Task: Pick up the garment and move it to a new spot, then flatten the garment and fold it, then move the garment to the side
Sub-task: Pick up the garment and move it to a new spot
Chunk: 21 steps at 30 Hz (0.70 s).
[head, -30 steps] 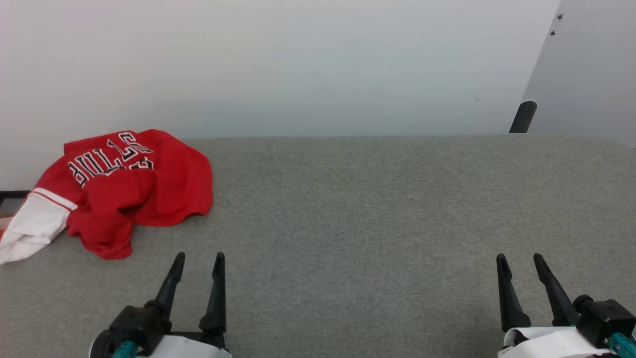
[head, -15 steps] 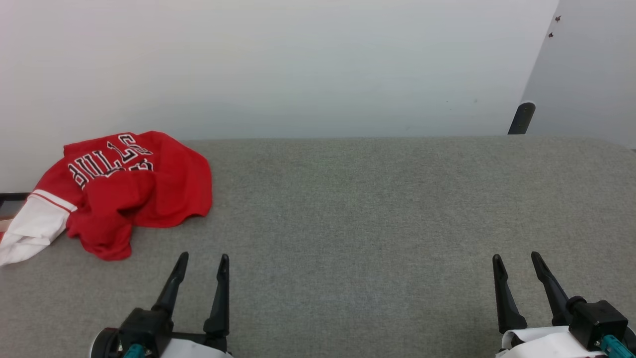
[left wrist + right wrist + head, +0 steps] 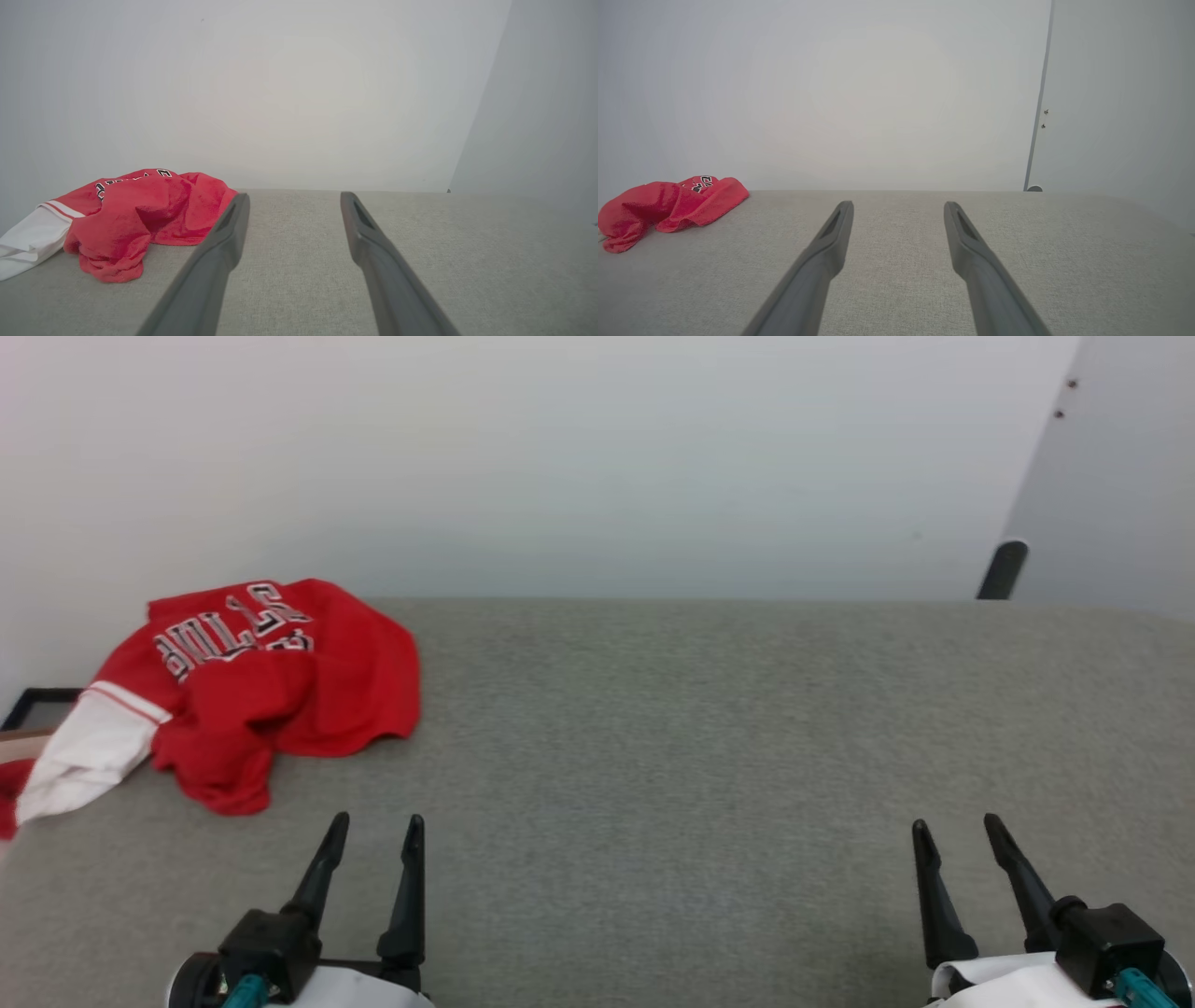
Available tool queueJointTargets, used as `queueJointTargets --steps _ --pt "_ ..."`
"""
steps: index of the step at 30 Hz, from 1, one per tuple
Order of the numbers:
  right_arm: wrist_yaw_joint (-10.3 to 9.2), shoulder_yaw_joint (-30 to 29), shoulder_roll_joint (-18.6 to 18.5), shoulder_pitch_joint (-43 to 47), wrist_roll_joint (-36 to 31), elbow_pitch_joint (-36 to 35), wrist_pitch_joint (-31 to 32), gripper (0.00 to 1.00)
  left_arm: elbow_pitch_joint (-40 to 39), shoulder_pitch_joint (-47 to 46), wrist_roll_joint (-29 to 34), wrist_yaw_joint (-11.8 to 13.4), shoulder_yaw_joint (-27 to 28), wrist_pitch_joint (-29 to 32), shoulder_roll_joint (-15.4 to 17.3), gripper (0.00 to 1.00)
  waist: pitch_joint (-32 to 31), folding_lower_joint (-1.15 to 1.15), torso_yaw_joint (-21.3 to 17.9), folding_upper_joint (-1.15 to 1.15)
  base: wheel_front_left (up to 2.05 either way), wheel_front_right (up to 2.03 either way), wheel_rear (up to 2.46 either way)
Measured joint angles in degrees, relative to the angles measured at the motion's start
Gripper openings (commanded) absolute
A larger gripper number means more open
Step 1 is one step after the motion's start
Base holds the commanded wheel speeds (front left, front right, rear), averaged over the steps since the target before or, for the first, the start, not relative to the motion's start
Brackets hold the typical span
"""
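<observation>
Head view is seen shifted slightly leftward since a second ago. The garment [image 3: 308,681] is left crumpled at ten o'clock on the table [image 3: 700,728]. The left pincer [image 3: 378,821] and right pincer [image 3: 954,823] are kept released and empty.

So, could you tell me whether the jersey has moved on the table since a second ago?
No. Against the dark post, the jersey keeps its place; both shifted right together, so the camera turned.

Open grey table [image 3: 700,728] stretches from 11 to 2 o'clock; the heaped garment [image 3: 280,700] blocks 10, a wall [image 3: 560,457] bounds 12.
</observation>
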Motion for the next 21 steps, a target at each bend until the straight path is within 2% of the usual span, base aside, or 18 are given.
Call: queueJointTargets --steps 9,21 --pt "0.0 2.35 0.0 0.1 0.65 1.0 0.16 1.0 1.55 -0.58 -0.36 0.03 2.36 0.0 1.51 1.0 -1.06 0.0 4.93 0.0 0.0 0.0 0.0" --pt "0.01 7.39 0.01 -0.11 2.64 2.42 0.07 1.0 0.73 1.9 -0.53 1.74 5.78 0.0 2.97 1.0 -2.88 0.0 13.55 0.0 0.0 0.0 0.0"
